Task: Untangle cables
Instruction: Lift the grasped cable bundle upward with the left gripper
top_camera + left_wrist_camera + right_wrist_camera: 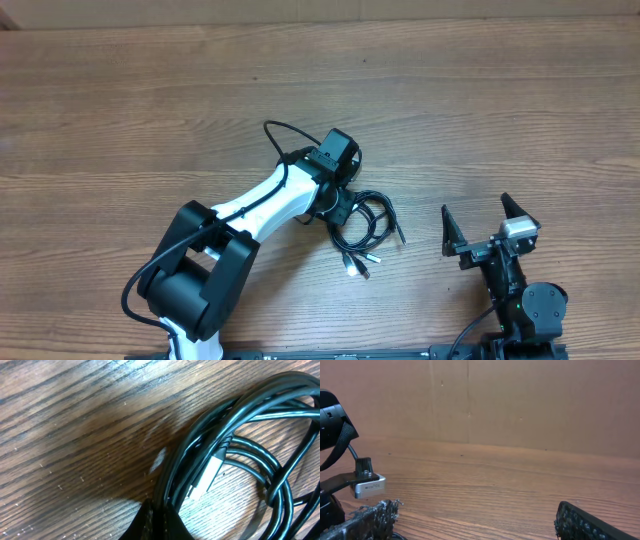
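Left tool (338, 208): jaws pinched fully together, on the left edge of the cables (365, 225), a bundle of thin black flexible cords looped together in a loose coil. In the left wrist view the dark fingertips (152, 522) meet at the bottom edge of the frame. The outer strands of the cables (240, 425) run down right against them. Can't tell whether a strand is actually caught between the tips or just touching.

Cables lie flat on the brown wood-grain surface (150, 120), just right of centre in the overhead view and between the two arms. A few silver plug ends (352, 264) stick out at the lower edge of the coil. Left wrist view shows one flat silver plug (207, 477) lying inside the loops, tilted, with black strands crossing over and around it.

Right tool (475, 207): jaws spread wide, nothing between them, lower right of the overhead frame, well apart from the coil. In the right wrist view its fingers (365, 520) sit at the bottom corners over bare surface (485, 485), facing a plain brown wall (520, 400).
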